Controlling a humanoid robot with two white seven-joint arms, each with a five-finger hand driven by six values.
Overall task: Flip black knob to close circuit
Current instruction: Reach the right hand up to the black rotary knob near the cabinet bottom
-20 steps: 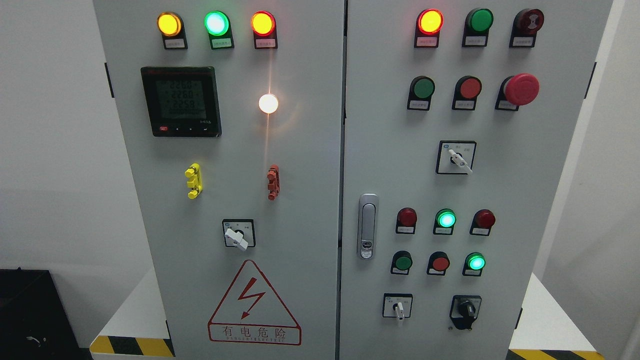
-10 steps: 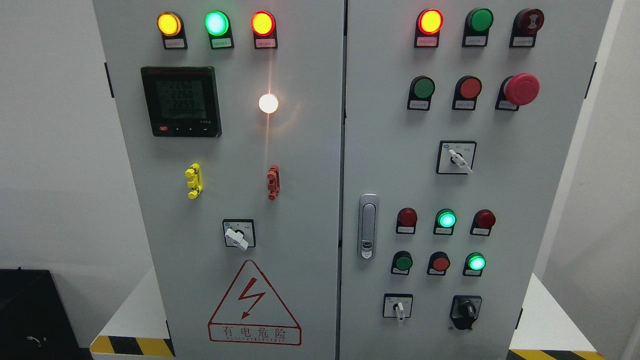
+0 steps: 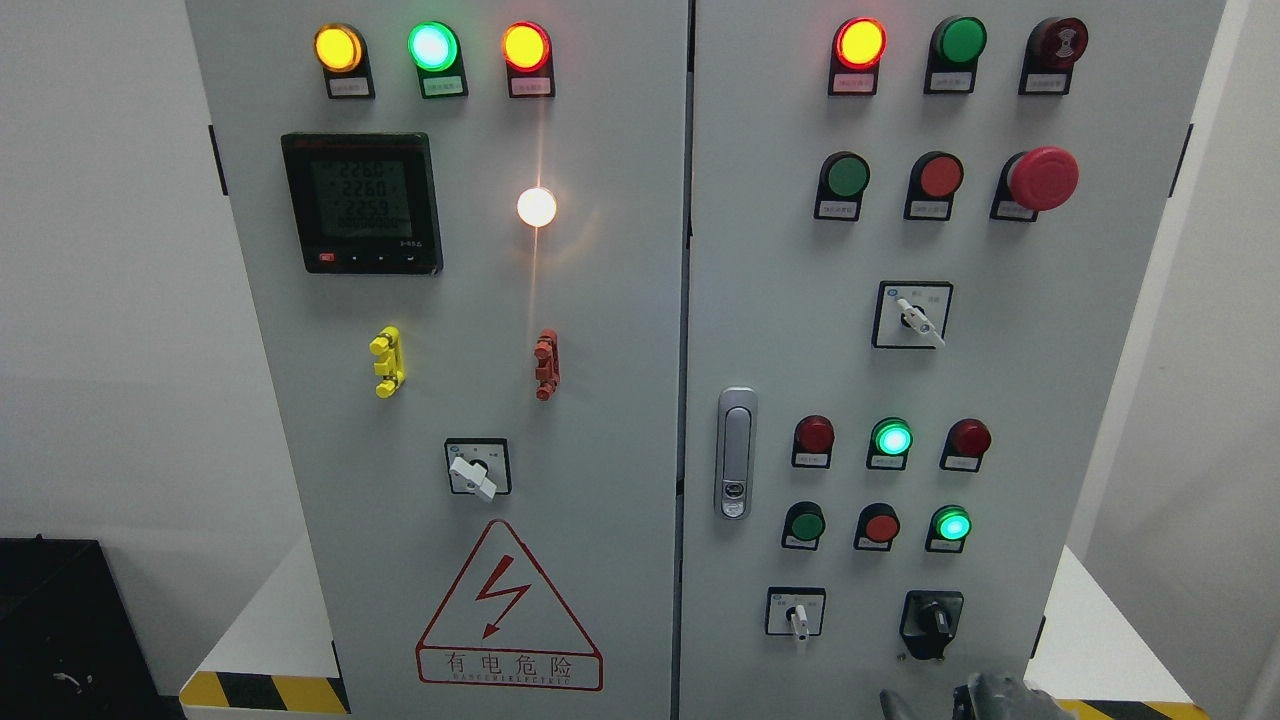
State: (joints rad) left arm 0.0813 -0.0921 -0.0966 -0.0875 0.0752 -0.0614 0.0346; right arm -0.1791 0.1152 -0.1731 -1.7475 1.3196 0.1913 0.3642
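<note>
Black and small, the knob [image 3: 932, 622] is sitting at the lower right of the frame on the grey cabinet [image 3: 600, 330], right of a white-handled switch [image 3: 796, 613] and below a glowing green lamp [image 3: 951, 524]. Just beneath it a hand [image 3: 975, 700] is peeking over the bottom edge, apart from the knob; whether its fingers are spread or curled cannot be told.

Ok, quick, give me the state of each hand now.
Left hand: not in view.
Right hand: just entering at the bottom edge below the black knob; fingers cannot be told, holding nothing visible.
</note>
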